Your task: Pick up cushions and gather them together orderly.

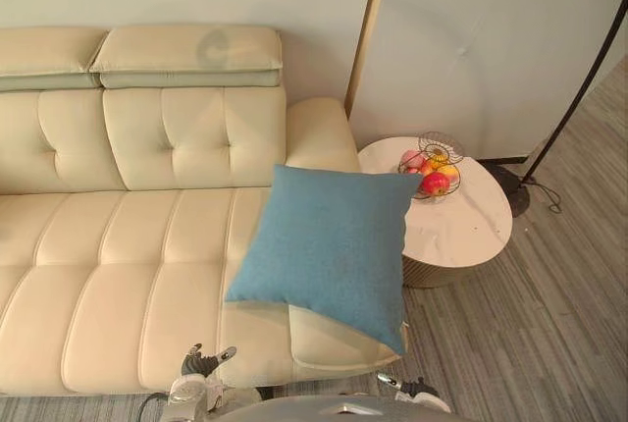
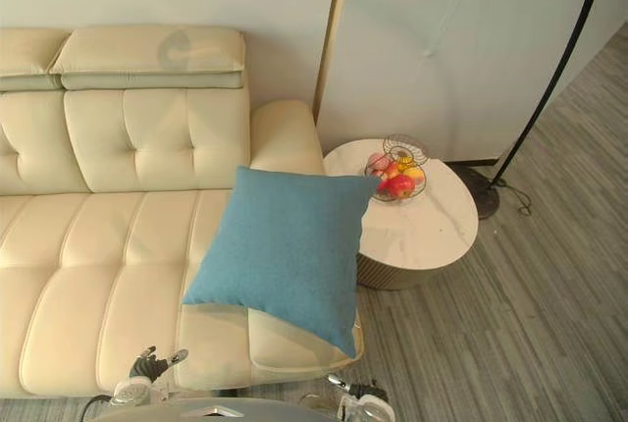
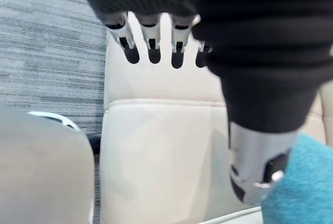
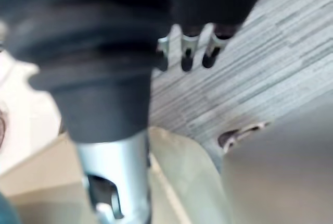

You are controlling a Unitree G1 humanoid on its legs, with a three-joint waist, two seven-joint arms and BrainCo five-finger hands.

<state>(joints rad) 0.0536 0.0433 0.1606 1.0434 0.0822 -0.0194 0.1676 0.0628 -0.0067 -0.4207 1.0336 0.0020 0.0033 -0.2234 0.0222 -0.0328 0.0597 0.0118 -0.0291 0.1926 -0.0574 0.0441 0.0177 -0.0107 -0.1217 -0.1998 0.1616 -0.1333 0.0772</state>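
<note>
Nearest, low at sofa front: left hand and right hand, both w/ fingers loose, gripping nothing. Further in: blue cushion lying on seat's right end, across armrest. Beyond, to right: round side table w/ fruit basket.

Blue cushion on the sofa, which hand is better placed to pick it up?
Probably the right hand: it sits just below the near corner of the blue cushion, while the left hand is slightly farther off, by the sofa front.
</note>
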